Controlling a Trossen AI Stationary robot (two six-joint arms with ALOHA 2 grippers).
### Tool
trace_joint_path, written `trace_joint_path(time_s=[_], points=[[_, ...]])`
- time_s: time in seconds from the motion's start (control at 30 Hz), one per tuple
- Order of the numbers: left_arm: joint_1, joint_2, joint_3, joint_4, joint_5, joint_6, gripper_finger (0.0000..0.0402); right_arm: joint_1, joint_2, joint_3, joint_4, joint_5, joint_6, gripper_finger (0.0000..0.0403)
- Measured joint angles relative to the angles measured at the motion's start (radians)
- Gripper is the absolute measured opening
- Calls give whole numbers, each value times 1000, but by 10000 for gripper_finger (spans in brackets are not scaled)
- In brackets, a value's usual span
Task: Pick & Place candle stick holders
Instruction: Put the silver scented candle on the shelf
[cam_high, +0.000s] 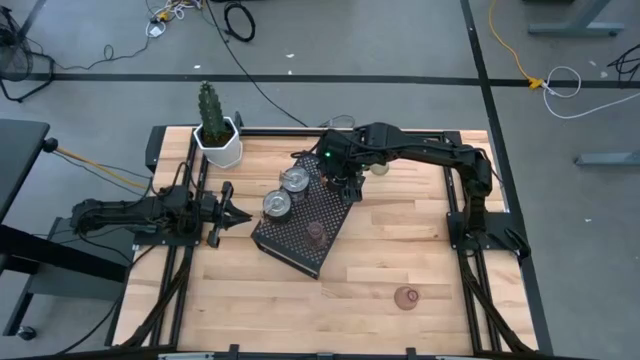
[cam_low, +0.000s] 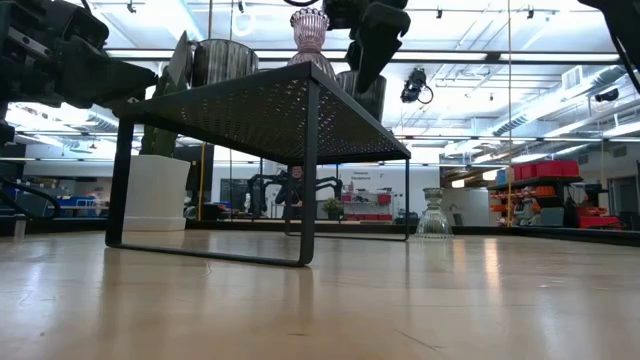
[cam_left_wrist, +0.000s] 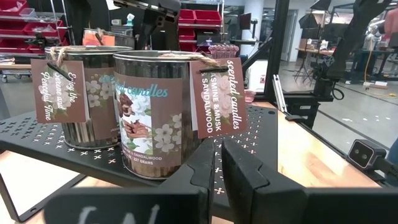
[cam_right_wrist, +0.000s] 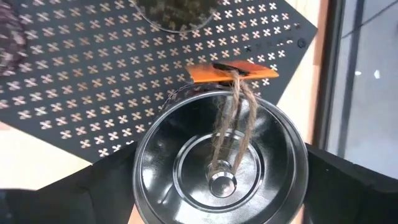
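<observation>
Right claw (cam_high: 345, 185): spread wide, straddling a silver tin (cam_right_wrist: 221, 162) at the far-right edge of the black tray (cam_high: 300, 250); likely the pick or set-down point.
Left claw (cam_high: 228, 207): shut, empty, parked beside the tray's left corner, clear of the work.
On tray: two more tins (cam_high: 295, 180), a pink holder (cam_high: 316, 231) towards its near end; looks like the collection spot.
On desk (cam_high: 250, 300): a second pink holder (cam_high: 406, 297) near the front edge, a clear holder (cam_high: 378, 168) by the far edge; both probably still to be moved.
Unclear: whether the right claw's pads press the tin; its base is hidden.
Not seen: an olive holder.
</observation>
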Motion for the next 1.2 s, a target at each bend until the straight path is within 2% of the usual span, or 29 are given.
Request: trace_joint_path(time_s=[0.1, 0.87, 1.1, 1.2], points=[[0, 0, 0, 0, 0, 0, 34, 0, 0, 0, -1, -33, 7, 364], [0, 0, 0, 0, 0, 0, 34, 0, -5, -39, 13, -35, 10, 364], [0, 0, 0, 0, 0, 0, 34, 1, -2, -42, 12, -23, 3, 394], [0, 0, 0, 0, 0, 0, 34, 0, 0, -42, 12, -10, 3, 392]])
